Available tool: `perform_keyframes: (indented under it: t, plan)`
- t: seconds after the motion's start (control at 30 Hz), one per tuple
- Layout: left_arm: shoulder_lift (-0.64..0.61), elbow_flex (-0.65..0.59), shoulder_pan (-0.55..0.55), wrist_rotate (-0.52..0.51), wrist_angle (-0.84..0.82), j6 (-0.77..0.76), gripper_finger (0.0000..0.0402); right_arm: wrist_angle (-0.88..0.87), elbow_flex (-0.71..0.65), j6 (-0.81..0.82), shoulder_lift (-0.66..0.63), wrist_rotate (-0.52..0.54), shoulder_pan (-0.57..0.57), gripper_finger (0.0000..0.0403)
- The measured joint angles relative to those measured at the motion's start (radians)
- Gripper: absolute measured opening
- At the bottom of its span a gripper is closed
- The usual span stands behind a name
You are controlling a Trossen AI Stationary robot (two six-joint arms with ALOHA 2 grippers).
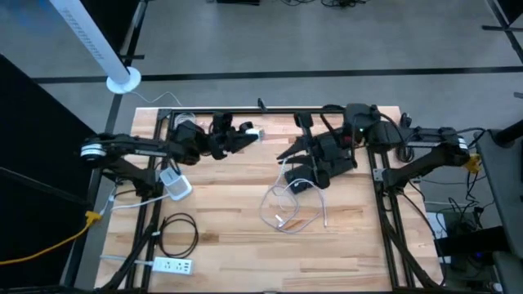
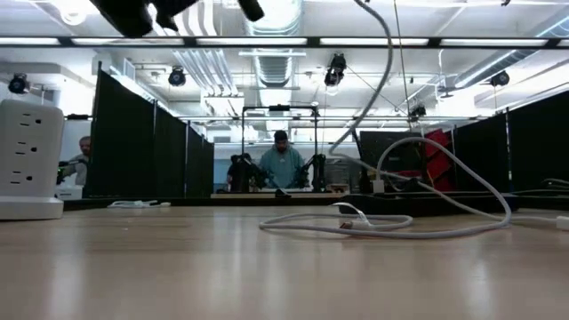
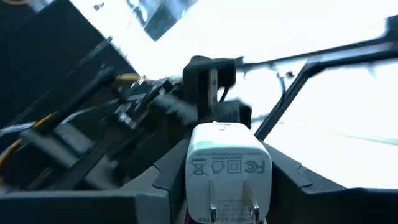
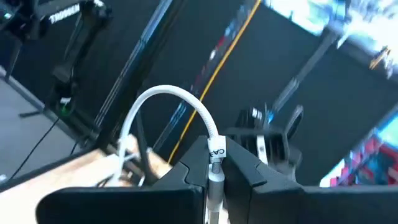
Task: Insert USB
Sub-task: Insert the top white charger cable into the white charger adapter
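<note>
- Fingers of the left gripper (image 3: 227, 202) are clamped on a white USB wall charger (image 3: 227, 171), one dark finger on each side of its body; its two metal prongs and the printed marks on its face are turned toward the wrist camera.
- From above, that charger (image 1: 254, 133) shows as a small white block at the tip of the left gripper (image 1: 248, 135), lifted over the far edge of the wooden table (image 1: 229, 220), left of centre.
- Fingers of the right gripper (image 4: 214, 177) pinch the white USB cable (image 4: 168, 102) just below a labelled collar; the cable arches up out of the grip and curves down toward the table. The plug's silver body shows between the fingers.
- From above, the right gripper (image 1: 288, 158) sits right of centre near the far side, well apart from the charger.
- Slack of the cable (image 1: 288, 208) lies in loose loops on the table nearer than the right gripper; at table height it shows as a flat coil (image 2: 373, 222) with one strand rising up out of the picture.
- A white power strip tower (image 2: 27, 160) stands at the left edge of the table.
- A flat white power strip (image 1: 173, 265) and a coiled black cord (image 1: 178, 233) lie at the near left.
- People (image 2: 281, 164) stand in the room beyond the table.
</note>
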Motion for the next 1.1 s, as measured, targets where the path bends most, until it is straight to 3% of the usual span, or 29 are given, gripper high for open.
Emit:
perform_keyframes:
  t: [0.17,0.5,1.1]
  plan:
    - [0.098,0.102,-0.029,-0.018,0.124,-0.059,0.0127,0.176,0.000,0.009,0.023,-0.024,-0.036,0.0014]
    - [0.198,0.280,-0.080,0.029,0.171,-0.082,0.0127,0.394,0.001,0.093,0.073,-0.032,-0.049,0.0014]
    - [0.228,0.325,-0.061,0.135,0.215,-0.186,0.0127,0.549,0.008,0.145,0.134,-0.031,-0.048,0.0014]
